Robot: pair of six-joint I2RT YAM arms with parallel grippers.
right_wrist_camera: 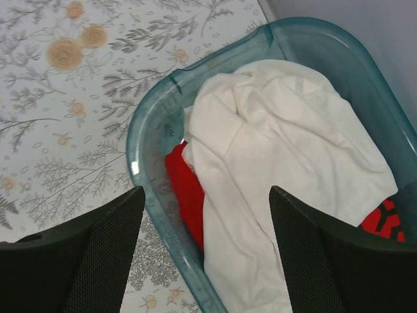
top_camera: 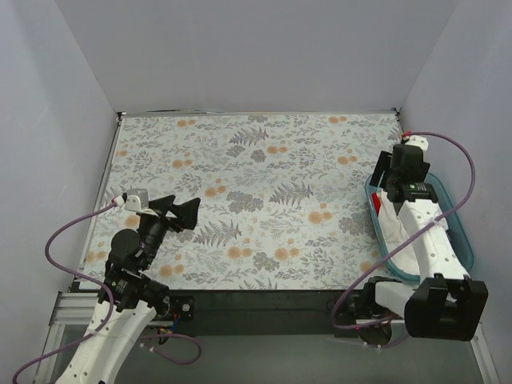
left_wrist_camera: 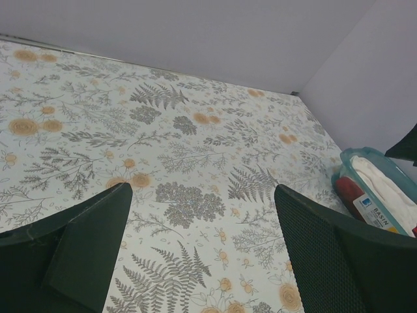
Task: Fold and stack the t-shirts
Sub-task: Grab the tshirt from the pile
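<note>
From above, the right arm hides most of the translucent blue plastic tub (top_camera: 466, 244) at the floral-patterned table's (top_camera: 264, 200) right edge; the left wrist view shows the left gripper (left_wrist_camera: 202, 190) wide open and empty; the right wrist view shows the right gripper (right_wrist_camera: 205, 192) spread, holding nothing, over the tub's crumpled white cloth t-shirt (right_wrist_camera: 287, 143), which buries most of the red cloth t-shirt (right_wrist_camera: 186, 186).

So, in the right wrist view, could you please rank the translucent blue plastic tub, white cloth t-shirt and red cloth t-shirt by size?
1. blue tub
2. white t-shirt
3. red t-shirt, mostly hidden
</note>
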